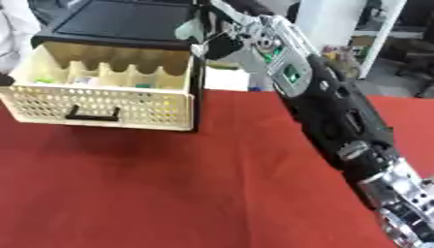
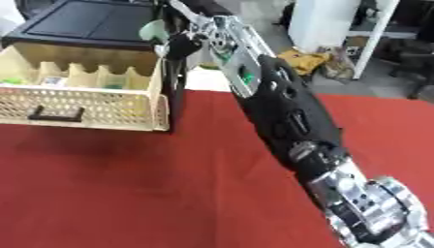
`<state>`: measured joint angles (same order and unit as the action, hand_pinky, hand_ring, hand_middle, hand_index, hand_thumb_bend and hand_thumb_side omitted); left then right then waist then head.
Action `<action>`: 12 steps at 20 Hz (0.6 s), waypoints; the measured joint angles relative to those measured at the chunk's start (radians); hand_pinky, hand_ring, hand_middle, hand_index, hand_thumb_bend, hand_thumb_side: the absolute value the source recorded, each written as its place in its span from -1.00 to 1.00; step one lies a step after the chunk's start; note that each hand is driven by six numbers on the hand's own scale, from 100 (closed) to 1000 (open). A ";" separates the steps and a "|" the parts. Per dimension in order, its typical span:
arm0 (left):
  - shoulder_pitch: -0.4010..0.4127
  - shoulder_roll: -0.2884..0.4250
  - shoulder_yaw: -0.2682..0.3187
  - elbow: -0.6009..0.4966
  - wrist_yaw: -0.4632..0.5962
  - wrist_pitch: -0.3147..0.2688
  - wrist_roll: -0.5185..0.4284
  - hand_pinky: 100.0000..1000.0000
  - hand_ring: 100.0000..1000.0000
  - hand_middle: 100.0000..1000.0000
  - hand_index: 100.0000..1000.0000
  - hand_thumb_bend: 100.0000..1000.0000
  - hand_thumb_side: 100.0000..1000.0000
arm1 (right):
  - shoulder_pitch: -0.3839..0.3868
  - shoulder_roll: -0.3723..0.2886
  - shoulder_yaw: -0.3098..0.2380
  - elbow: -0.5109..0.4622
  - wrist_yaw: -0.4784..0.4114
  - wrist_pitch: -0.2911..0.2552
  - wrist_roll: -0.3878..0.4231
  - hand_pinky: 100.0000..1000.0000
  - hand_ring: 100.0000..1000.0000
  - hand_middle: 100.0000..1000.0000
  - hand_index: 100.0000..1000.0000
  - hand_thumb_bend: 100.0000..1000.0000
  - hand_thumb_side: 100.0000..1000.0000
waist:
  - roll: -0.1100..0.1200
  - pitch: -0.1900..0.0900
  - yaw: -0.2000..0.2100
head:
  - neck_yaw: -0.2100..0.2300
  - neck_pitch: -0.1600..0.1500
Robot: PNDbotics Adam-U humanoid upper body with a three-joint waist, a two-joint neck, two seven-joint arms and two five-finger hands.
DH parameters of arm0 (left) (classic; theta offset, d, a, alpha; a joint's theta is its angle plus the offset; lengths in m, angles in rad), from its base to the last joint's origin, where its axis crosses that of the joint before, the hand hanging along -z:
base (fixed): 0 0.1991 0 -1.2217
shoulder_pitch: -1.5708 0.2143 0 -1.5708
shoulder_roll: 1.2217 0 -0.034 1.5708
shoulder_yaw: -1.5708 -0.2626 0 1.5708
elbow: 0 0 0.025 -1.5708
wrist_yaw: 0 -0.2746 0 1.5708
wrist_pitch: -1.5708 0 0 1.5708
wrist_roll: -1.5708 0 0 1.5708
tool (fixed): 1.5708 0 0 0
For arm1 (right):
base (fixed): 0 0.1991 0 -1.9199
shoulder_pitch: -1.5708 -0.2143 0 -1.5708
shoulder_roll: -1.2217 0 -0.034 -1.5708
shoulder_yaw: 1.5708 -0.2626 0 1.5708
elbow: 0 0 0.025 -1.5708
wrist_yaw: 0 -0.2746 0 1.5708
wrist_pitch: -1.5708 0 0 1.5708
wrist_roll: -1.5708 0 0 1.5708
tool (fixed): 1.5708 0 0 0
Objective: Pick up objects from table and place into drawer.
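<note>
The cream drawer (image 1: 101, 104), with perforated walls and a black handle (image 1: 91, 116), stands pulled out of a black cabinet (image 1: 118, 22). Small green and white items (image 1: 81, 80) lie in its back compartments. My right arm reaches from the lower right up to the drawer's far right corner. There my right hand (image 2: 182, 42) is curled on a small pale green object (image 2: 154, 29), held just above the drawer's right rear edge. The object's shape is blurred. My left hand is out of view.
A red cloth (image 1: 169, 184) covers the table in front of the drawer. A white sleeve (image 1: 13, 34) shows at the far left beside the drawer. A white box (image 1: 227, 77) sits behind the table's far edge, with floor and furniture beyond.
</note>
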<state>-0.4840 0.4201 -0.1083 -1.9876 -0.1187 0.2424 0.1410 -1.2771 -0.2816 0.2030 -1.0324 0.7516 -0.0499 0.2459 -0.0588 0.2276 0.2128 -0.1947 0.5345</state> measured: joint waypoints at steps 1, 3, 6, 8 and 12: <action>0.000 0.000 0.000 0.000 0.000 0.000 -0.001 -1.00 -1.00 -1.00 0.09 -1.00 1.00 | -0.001 0.004 0.000 0.004 0.004 -0.001 -0.002 -0.20 0.26 -0.52 -0.28 -1.00 -1.00 | 0.000 0.001 0.002 | -0.001 -0.001; -0.001 0.000 0.000 0.000 0.000 0.000 -0.003 -1.00 -1.00 -1.00 0.09 -1.00 1.00 | -0.007 0.012 0.000 0.011 0.011 -0.002 -0.005 -0.20 0.26 -0.52 -0.28 -1.00 -1.00 | -0.001 0.001 0.004 | -0.002 -0.002; -0.003 0.000 -0.002 0.000 0.000 -0.001 -0.004 -1.00 -1.00 -1.00 0.09 -1.00 1.00 | -0.014 0.027 0.000 0.020 0.017 -0.003 -0.009 -0.20 0.26 -0.52 -0.28 -1.00 -1.00 | -0.005 0.002 0.009 | -0.006 -0.007; -0.006 0.000 -0.005 0.000 0.000 0.000 -0.005 -1.00 -1.00 -1.00 0.09 -1.00 1.00 | -0.021 0.039 -0.001 0.024 0.022 -0.003 -0.011 -0.20 0.26 -0.52 -0.28 -1.00 -1.00 | -0.006 0.002 0.014 | -0.010 -0.009; -0.009 0.000 -0.006 0.000 0.000 0.000 -0.008 -1.00 -1.00 -1.00 0.08 -1.00 1.00 | -0.031 0.058 -0.006 0.037 0.034 -0.001 -0.020 -0.20 0.26 -0.52 -0.28 -1.00 -1.00 | -0.009 0.002 0.016 | -0.017 -0.009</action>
<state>-0.4931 0.4199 -0.1140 -1.9876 -0.1187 0.2427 0.1328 -1.3076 -0.2233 0.1970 -0.9951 0.7858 -0.0506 0.2260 -0.0674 0.2300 0.2289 -0.2115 0.5251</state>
